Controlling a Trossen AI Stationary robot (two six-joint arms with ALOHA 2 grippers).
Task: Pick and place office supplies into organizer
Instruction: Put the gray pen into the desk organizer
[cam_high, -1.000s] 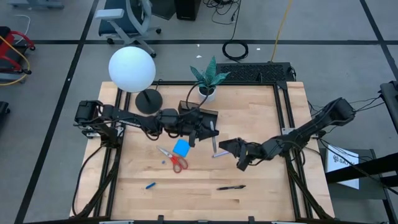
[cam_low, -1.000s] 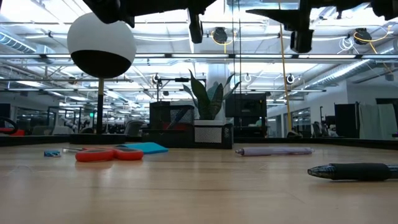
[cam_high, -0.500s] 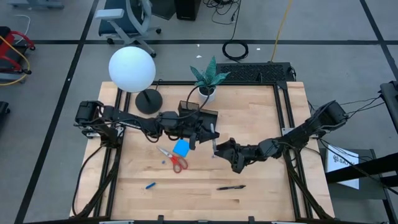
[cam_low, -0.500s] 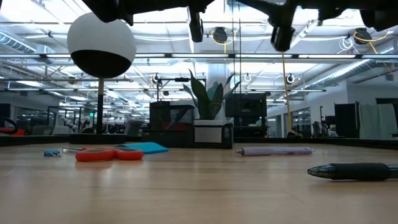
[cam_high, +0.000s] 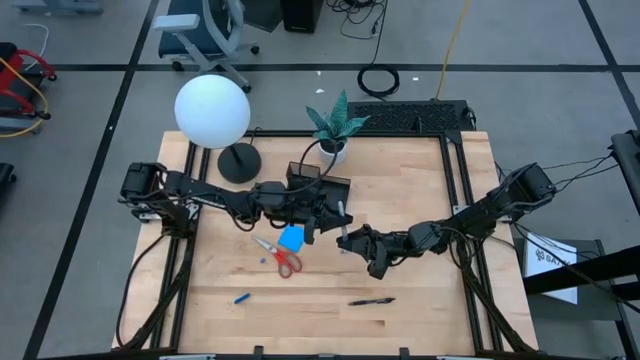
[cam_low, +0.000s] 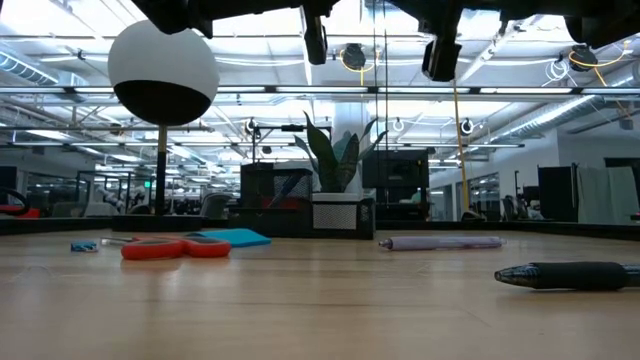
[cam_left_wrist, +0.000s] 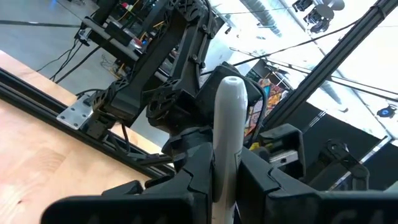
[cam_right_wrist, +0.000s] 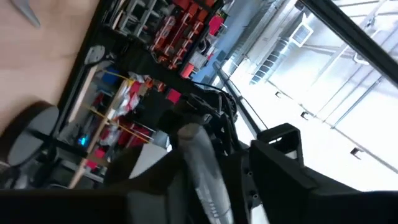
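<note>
My left gripper (cam_high: 328, 213) hovers beside the black organizer (cam_high: 320, 185), shut on a grey pen (cam_left_wrist: 229, 124). My right gripper (cam_high: 352, 243) is open and close in front of it. That pen's free end (cam_right_wrist: 196, 155) shows between the right fingers. Both grippers hang high above the table in the low view. A second grey pen (cam_low: 440, 242), the black pen (cam_high: 372, 300), the red-handled scissors (cam_high: 283, 258), the blue note pad (cam_high: 291, 237) and the tiny blue piece (cam_high: 242, 297) all lie flat on the table. My left gripper pinches the grey pen's lower shaft (cam_left_wrist: 225, 177) between its two fingers. The pen runs across the fingers and sticks out past them toward my right arm, lifted clear of the table. My right gripper has a finger on each side of the pen's free end; whether it touches, I cannot tell.
A lamp with a white globe (cam_high: 212, 110) and a round black base (cam_high: 240, 162) stands at the far left. A white plant pot (cam_high: 333, 148) stands behind the organizer. Bare wood lies at the table's right side (cam_high: 425, 190) and along the near edge.
My right gripper has moved toward the table's left, closing on my left gripper and the pen it holds. My left gripper has kept still. Everything lying on the table stays where it was.
</note>
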